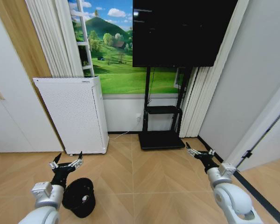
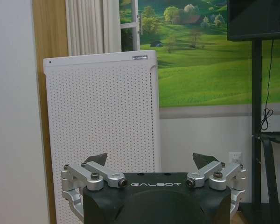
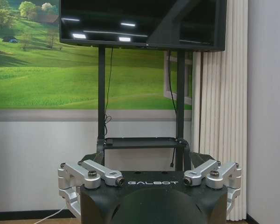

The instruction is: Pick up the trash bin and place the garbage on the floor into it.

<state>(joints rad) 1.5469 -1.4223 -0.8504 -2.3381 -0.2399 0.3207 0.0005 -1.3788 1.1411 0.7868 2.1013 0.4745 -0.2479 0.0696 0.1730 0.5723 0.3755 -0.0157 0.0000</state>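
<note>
Black mesh trash bin (image 1: 79, 197) found standing upright on the herringbone parquet floor (image 1: 149, 182), mouth up toward the head camera, something small and pale visible inside. Left gripper (image 1: 65, 163) held just above and behind the bin, fingers spread wide, nothing between them; facing the white perforated appliance (image 2: 102, 135) against the wall. Right gripper (image 1: 199, 151) raised over bare floor well to the right, fingers likewise spread and empty, aimed at the black TV stand (image 3: 142, 140) under the dark screen (image 3: 140, 23).
</note>
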